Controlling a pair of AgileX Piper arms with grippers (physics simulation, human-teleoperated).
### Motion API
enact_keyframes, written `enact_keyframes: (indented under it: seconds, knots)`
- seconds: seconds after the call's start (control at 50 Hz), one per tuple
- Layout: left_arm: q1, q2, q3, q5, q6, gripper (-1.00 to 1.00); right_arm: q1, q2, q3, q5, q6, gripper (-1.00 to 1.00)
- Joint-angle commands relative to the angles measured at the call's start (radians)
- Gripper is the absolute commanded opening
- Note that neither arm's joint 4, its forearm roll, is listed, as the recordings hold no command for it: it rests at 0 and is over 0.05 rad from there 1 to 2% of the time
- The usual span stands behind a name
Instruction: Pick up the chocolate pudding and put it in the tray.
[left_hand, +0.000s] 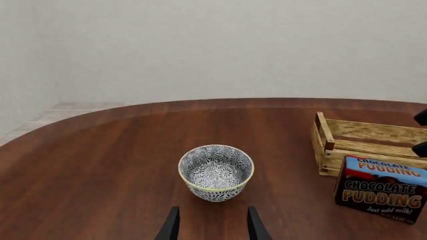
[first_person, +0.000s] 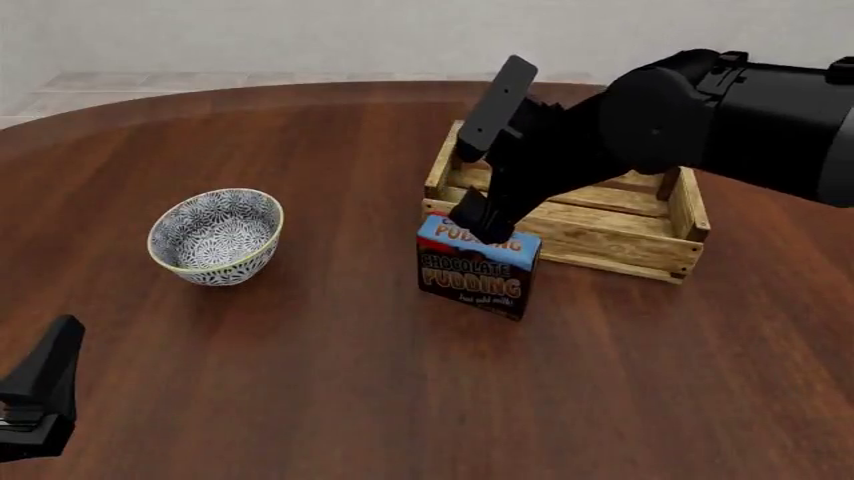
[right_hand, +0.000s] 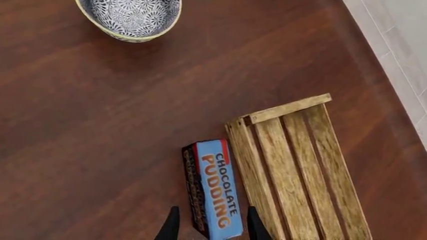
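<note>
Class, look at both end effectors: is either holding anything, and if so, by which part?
Nothing is held. The right end effector is open, fingers straddling the top of the chocolate pudding, which stands on the table. The left end effector is open and empty.

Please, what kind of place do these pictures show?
Most likely a simulated tabletop test scene, not a real room. A rounded dark wooden table stands before a bare pale wall, and it holds only a patterned bowl, a chocolate pudding carton and a slatted wooden tray.
</note>
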Motion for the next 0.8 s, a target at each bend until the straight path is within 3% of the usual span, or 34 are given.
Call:
enact_keyframes:
  seconds: [0.02,0.8]
  knots:
    - [0.000,0.000,0.000,0.000,0.000,1.00,-0.015,0.013,0.004,-0.014,0.011,1.00]
    - [0.000,0.000,0.000,0.000,0.000,1.00,-0.041,0.043,0.041,-0.070,0.045,1.00]
